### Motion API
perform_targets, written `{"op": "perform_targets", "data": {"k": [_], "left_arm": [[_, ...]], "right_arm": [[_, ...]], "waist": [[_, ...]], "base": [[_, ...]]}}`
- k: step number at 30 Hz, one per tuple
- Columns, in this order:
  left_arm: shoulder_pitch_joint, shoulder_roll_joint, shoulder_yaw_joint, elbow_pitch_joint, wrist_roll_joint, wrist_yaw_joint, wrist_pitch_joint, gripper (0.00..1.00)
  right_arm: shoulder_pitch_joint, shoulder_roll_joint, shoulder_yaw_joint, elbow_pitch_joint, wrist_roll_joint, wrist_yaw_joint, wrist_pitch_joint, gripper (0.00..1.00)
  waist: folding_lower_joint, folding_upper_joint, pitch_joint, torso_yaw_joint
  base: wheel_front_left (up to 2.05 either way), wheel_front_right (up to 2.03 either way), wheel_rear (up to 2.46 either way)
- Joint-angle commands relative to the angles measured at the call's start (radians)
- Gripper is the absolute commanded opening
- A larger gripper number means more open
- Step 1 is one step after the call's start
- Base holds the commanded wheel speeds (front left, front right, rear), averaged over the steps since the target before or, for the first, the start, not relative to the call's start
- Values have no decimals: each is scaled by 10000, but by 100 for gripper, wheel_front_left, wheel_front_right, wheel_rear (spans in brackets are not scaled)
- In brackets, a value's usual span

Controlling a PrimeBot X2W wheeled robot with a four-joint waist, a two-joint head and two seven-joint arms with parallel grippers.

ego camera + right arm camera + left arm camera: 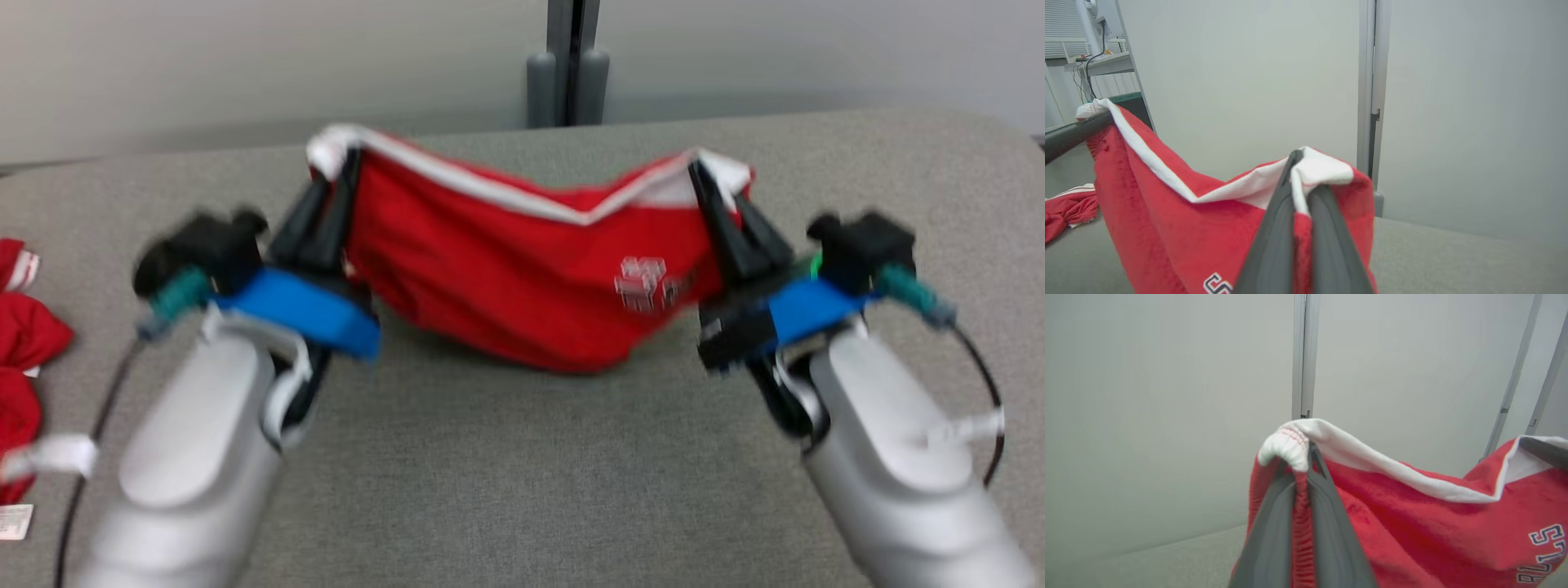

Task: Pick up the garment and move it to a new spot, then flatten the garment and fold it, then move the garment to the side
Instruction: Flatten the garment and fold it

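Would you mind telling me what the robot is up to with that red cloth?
The robot is holding a red garment up over the grey table, pinched along its white-trimmed top edge. The left gripper is shut on one corner and the right gripper on the other. The cloth sags between them and is not yet laid flat or folded. More red clothing lies at the table's left edge.

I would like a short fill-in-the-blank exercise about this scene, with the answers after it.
The left pincer and the right pincer are both shut on the ___ garment. The garment's top band is ___. More clothing lies at the table's ___ side.
Answers: red; white; left.
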Motion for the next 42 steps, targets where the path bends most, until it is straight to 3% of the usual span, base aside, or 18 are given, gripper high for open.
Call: {"op": "perform_targets", "data": {"k": [1,8,14,18,22,26,30,42], "left_arm": [[-758,161,-82,95,-144,-5,106,0],[-4978,685,-584,901,-714,-5,442,0],[-8293,459,-1338,1669,-1118,-5,333,0],[-9749,372,-1795,2174,-1403,-5,151,0],[-10388,282,-2312,2400,-1752,-5,-23,0],[-9838,466,-2590,2501,-2184,-4,-88,0],[-8542,608,-2229,2091,-2341,-4,-102,0],[-1771,674,-908,-544,-1532,-4,-107,0]], "right_arm": [[-761,25,163,178,-68,5,-4,0],[-5129,2,70,1440,656,3,-4,0],[-8307,-332,-561,2644,1261,5,-6,0],[-9605,-434,-749,3084,1457,5,-4,0],[-9974,-588,-250,3211,1573,5,-2,0],[-9279,-600,213,3110,1921,5,-2,0],[-7970,-449,500,2656,2469,5,-4,0],[-2246,-764,1052,775,3020,5,-5,0]], "waist": [[-1,-1,704,-143],[-1,-1,2358,-310],[-1,-1,3146,-209],[-1,-1,3361,-167],[-1,-1,3466,-126],[-1,-1,3544,-119],[-1,-1,3557,-86],[-1,-1,2449,57]], "base": [[0,0,0],[0,0,0],[0,0,0],[0,0,0],[0,0,0],[0,0,0],[0,0,0],[0,0,0]]}}
